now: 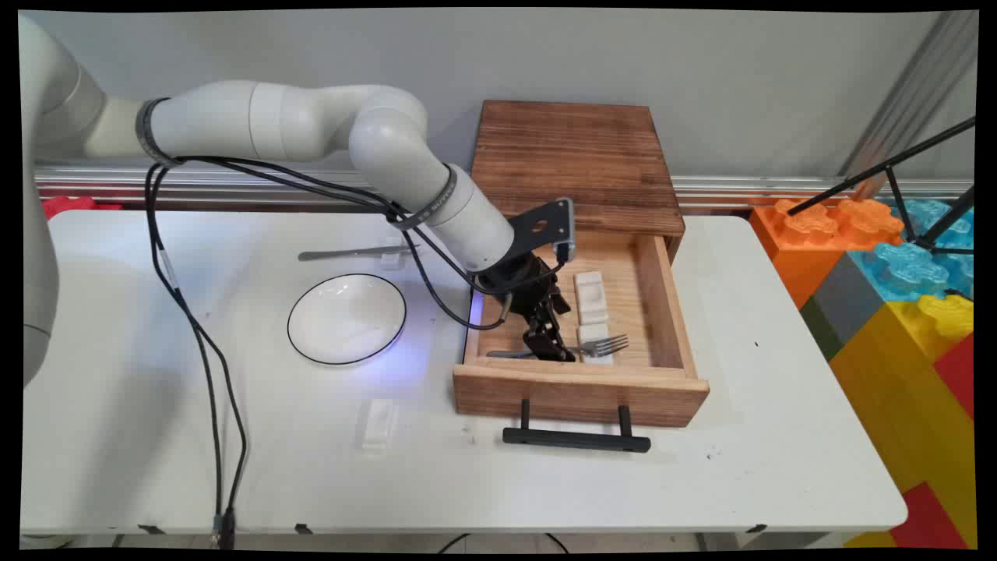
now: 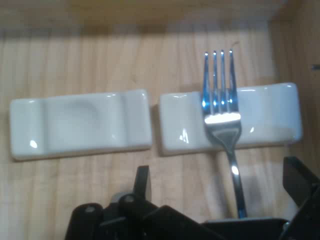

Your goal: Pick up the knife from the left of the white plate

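- Fork (image 2: 220, 107) lies inside open wooden drawer (image 1: 670, 312), tines resting on a white ceramic rest (image 2: 265, 117); handle runs back btwn the gripper fingers.
- Gripper (image 1: 551, 347) low in drawer, jaws spread wide either side of fork handle, not gripping anything.
- 2nd white rest (image 2: 80, 125) just beside the 1st, nothing on it.
- Table (image 1: 779, 436): white bowl (image 1: 347, 318) left of drawer, knife (image 1: 354, 252) beyond it, another white rest (image 1: 377, 425) near front.
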`<state>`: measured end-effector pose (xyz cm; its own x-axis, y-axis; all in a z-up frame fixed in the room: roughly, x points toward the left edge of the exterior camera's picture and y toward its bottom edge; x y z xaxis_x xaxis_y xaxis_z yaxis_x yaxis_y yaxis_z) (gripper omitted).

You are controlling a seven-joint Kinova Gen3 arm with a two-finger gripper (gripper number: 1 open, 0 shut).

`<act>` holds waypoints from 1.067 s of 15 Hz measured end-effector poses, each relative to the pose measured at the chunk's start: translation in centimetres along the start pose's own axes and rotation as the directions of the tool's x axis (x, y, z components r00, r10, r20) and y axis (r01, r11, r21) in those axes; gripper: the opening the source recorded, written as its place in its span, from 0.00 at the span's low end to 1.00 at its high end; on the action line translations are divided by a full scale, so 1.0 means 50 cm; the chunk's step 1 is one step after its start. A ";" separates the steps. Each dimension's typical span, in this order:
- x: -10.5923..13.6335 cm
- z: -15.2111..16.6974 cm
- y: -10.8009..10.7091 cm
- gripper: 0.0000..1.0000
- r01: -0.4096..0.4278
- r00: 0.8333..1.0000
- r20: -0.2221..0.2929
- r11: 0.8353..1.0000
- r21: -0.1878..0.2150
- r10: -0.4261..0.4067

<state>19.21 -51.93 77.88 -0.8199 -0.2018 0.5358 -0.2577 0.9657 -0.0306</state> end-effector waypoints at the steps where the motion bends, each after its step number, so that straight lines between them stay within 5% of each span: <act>1: 0.003 -0.003 -0.003 1.00 -0.003 1.000 -0.001 1.000 0.003 0.003; 8: 0.043 -0.043 -0.016 1.00 0.004 1.000 -0.013 1.000 0.003 -0.004; 16: 0.083 -0.204 -0.044 1.00 0.020 1.000 0.005 0.998 0.052 -0.020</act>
<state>21.58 -53.24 88.78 -0.8168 -0.2222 0.5325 -0.3002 0.9518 -0.0632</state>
